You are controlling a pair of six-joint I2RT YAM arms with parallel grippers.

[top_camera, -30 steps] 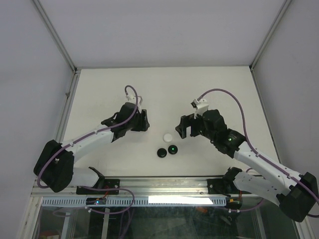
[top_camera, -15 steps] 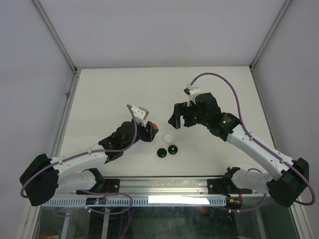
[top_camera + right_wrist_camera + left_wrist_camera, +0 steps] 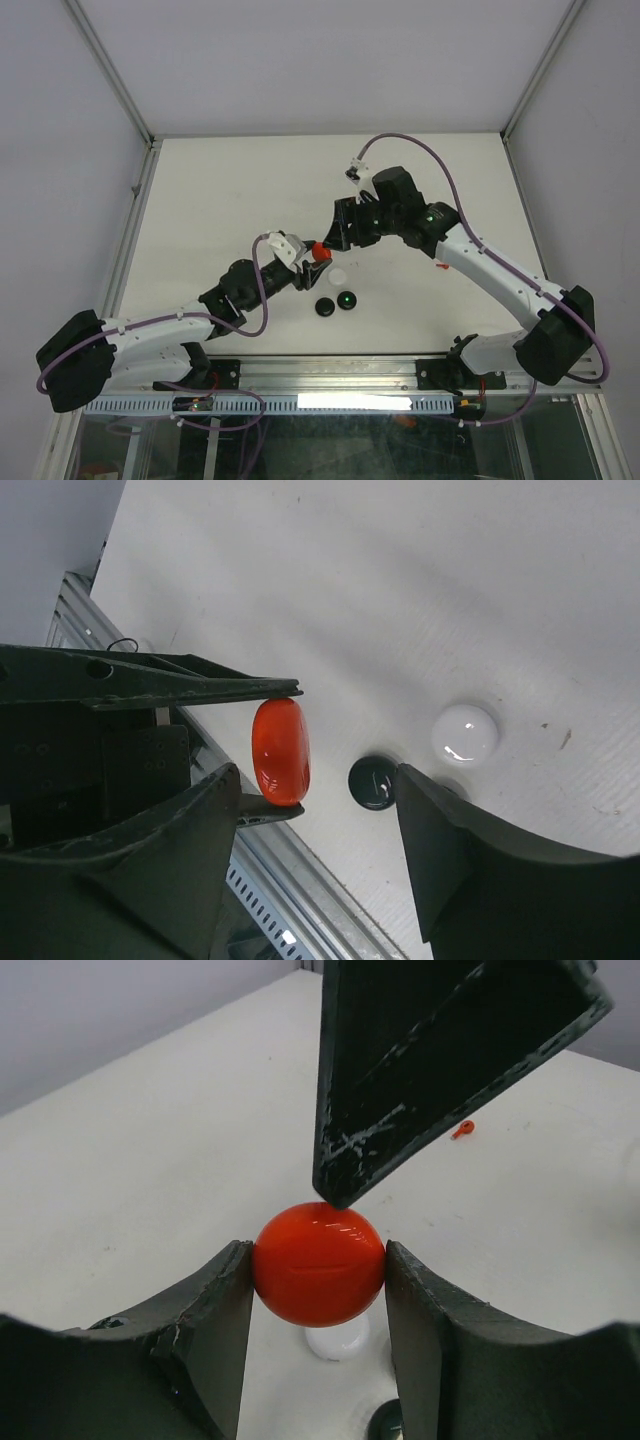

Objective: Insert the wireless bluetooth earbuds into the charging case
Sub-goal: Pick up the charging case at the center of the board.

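Red glossy oval charging case (image 3: 318, 1263) sits clamped in the left pincer (image 3: 308, 260), clear of the table (image 3: 200, 200). Right pincer (image 3: 318, 778) straddles it, jaws apart, one touching its top. Judgement: close squarely across the case and keep the left grip firm. Beyond, a tiny red stemmed earbud (image 3: 462, 1129) lies loose. Lid seam not discernible; no other buds visible.

Top camera: overhead, rearward, far off. Wrist cameras: close, opposed, sharing glossy red round case (image 3: 280, 750) in left claw (image 3: 318, 1256).
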